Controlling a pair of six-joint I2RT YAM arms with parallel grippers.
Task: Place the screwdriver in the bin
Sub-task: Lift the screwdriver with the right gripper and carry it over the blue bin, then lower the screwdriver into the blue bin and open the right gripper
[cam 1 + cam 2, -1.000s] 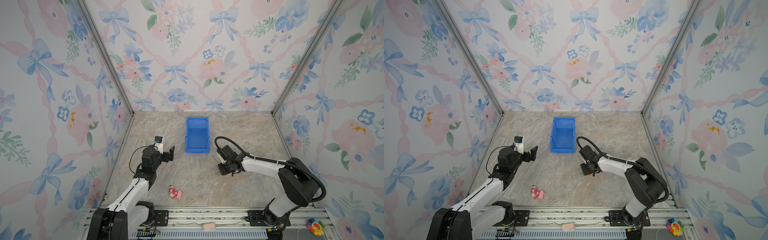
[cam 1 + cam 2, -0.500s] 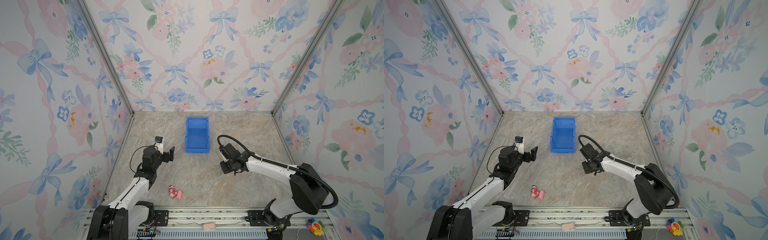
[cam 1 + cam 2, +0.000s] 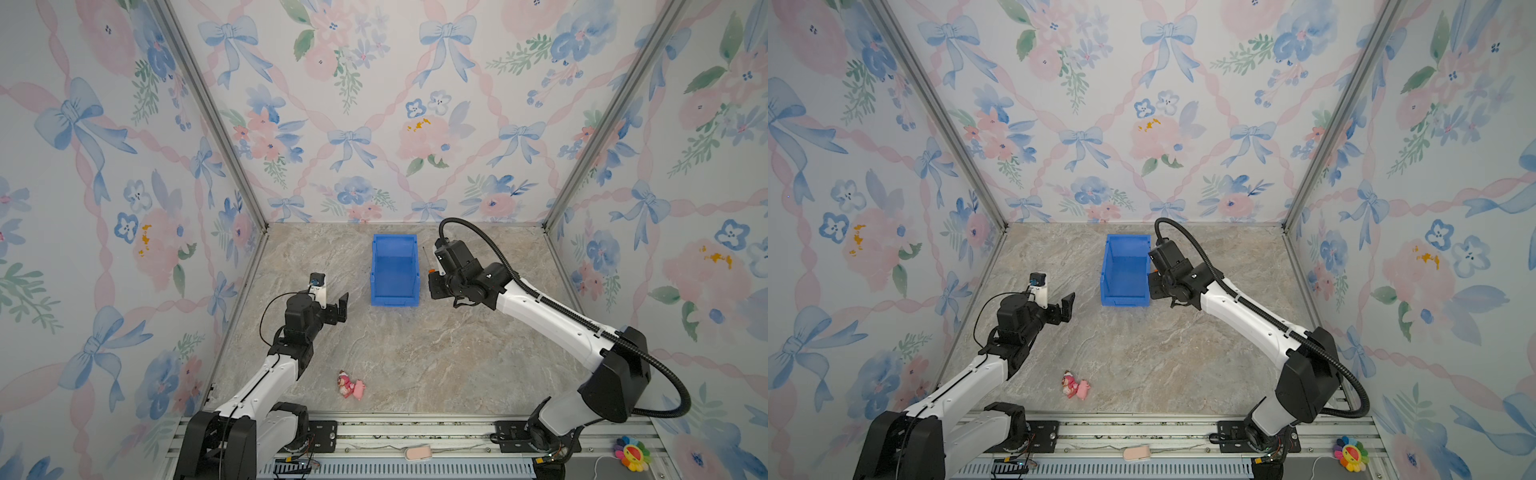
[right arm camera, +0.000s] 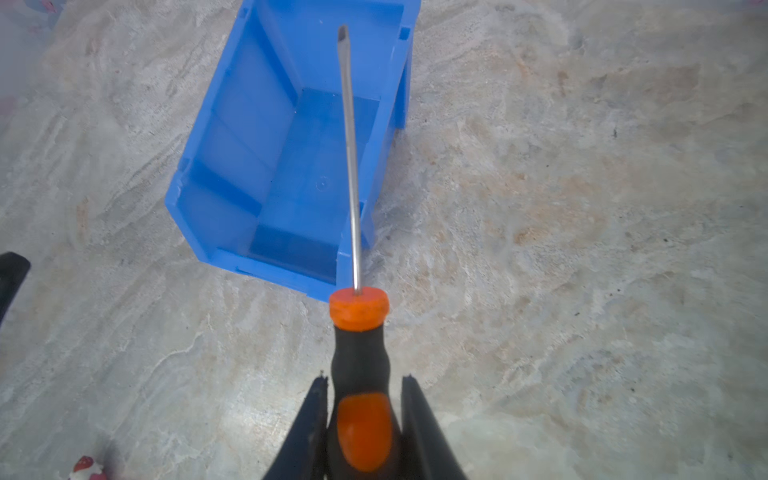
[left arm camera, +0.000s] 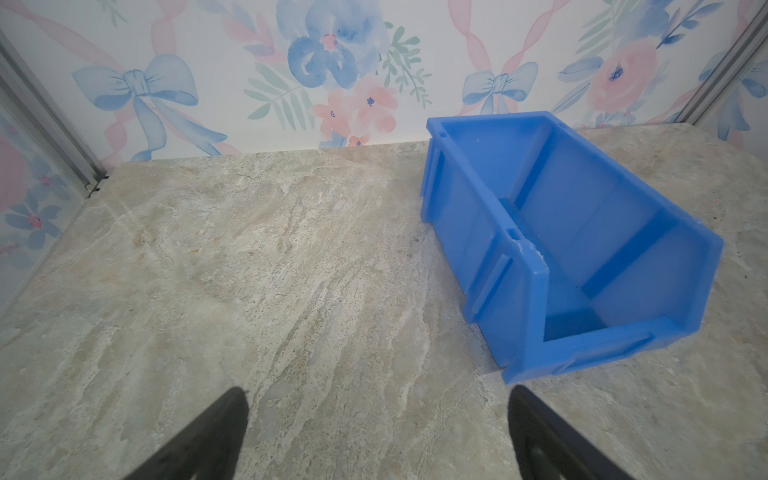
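Observation:
The blue bin (image 3: 375, 266) (image 3: 1125, 300) stands at the back middle of the table, its low lip toward the front. My right gripper (image 3: 433, 284) (image 3: 1155, 286) (image 4: 365, 380) is shut on the screwdriver's orange-and-black handle (image 4: 360, 345), just right of the bin. In a top view the thin shaft (image 3: 426, 257) points toward the back wall alongside the bin's right wall. In the right wrist view the shaft (image 4: 349, 145) lies across the bin (image 4: 249, 124). My left gripper (image 3: 338, 306) (image 3: 1065, 307) (image 5: 376, 392) hangs open and holds nothing, left of the bin (image 5: 490, 232).
A pink-and-red toy figure (image 3: 351, 384) (image 3: 1076, 385) lies near the table's front edge, between the arms. Flowered walls close the left, back and right sides. A metal rail (image 3: 415, 428) runs along the front, with a colourful flower toy (image 3: 631, 453) at its right end.
My right gripper has carried the screwdriver toward the back and a little left, up beside the bin's right wall. The left arm has not moved.

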